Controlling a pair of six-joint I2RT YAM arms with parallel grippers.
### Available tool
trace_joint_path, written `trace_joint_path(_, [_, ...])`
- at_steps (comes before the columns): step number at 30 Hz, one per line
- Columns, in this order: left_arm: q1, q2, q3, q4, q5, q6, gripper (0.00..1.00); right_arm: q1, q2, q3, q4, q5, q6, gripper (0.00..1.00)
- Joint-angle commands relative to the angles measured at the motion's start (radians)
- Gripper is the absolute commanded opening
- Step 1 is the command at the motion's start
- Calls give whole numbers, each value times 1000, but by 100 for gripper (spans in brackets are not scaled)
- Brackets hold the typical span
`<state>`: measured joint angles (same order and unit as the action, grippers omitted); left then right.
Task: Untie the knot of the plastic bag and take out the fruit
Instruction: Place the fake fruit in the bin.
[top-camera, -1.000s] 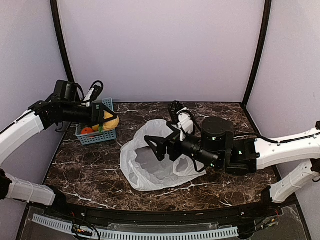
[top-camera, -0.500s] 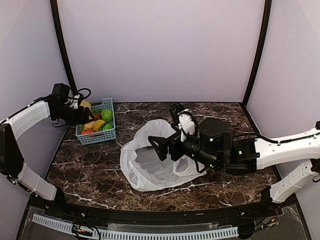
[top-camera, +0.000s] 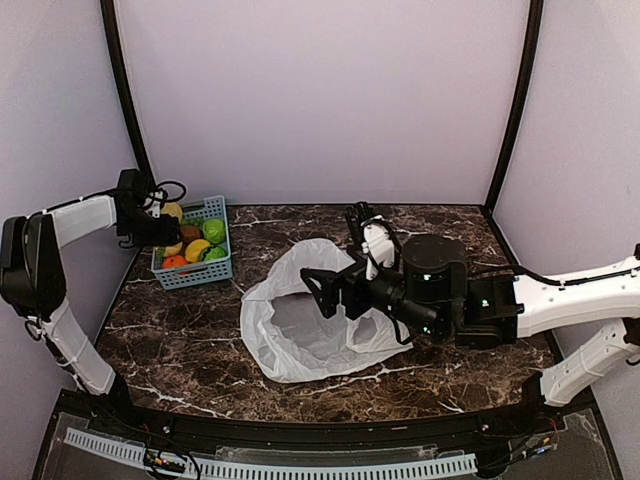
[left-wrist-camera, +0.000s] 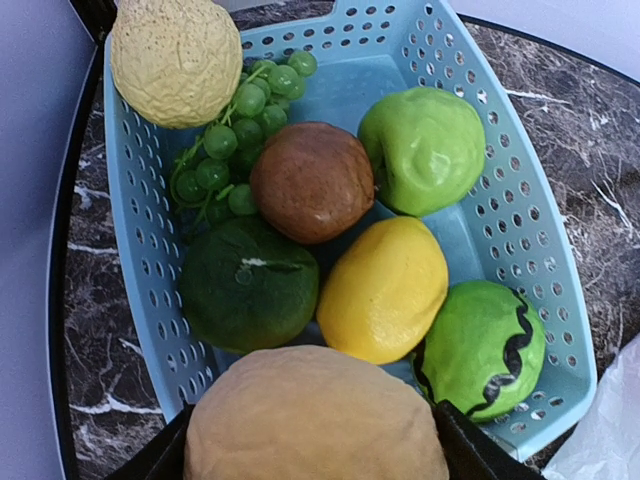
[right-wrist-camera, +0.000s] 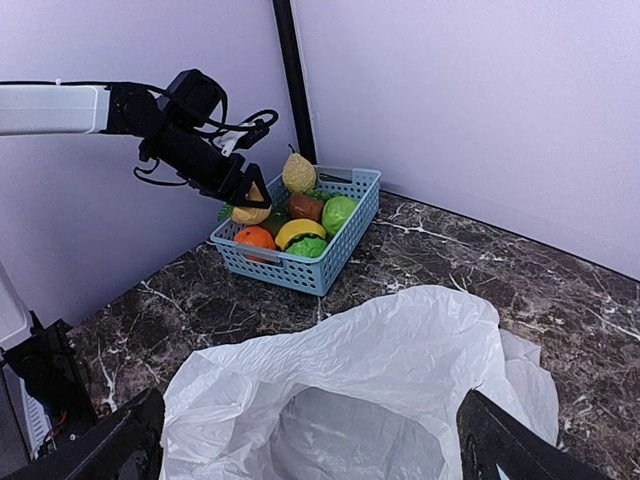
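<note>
My left hand is clamping a tan fruit, one finger pressing on each side of it; it is hanging right over the near end of the blue basket, which is sitting at the far left of the desk; I cannot tell whether the tan fruit is touching the ones beneath it. The rest of the fruit is lying in the basket: a yellow one in the middle, a brown one just behind it, a light green one to the right, a dark green one to the left, and a bright green one in the near right corner. A bunch of green grapes is trailing along the left wall; a pale bumpy fruit is perching at the far left corner. My right hand is hovering over the plastic bag with its fingers spread wide apart, gripping nothing. The bag is lying crumpled in the middle of the desk, its mouth gaping wide toward my right wrist; its left edge is reaching near the basket.
</note>
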<state>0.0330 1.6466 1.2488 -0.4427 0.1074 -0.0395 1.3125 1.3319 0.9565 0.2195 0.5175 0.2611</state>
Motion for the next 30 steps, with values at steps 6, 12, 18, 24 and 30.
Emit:
trace_joint_path(6, [11,123,105,57,-128,76,26,-13,-10,-9,-17,1,38,99])
trace_joint_path(12, [11,173,123,26,-170,93,27,-20,-10,-13,-30,-2,51,99])
trace_joint_path(18, [11,189,122,-18,-143,83,37,-28,1,-13,-31,-15,67,99])
trace_joint_path(24, [11,198,132,-45,-141,70,50,-30,16,-2,-31,-22,72,99])
trace_joint_path(30, [12,185,133,-44,-134,63,69,-30,18,3,-31,-23,67,99])
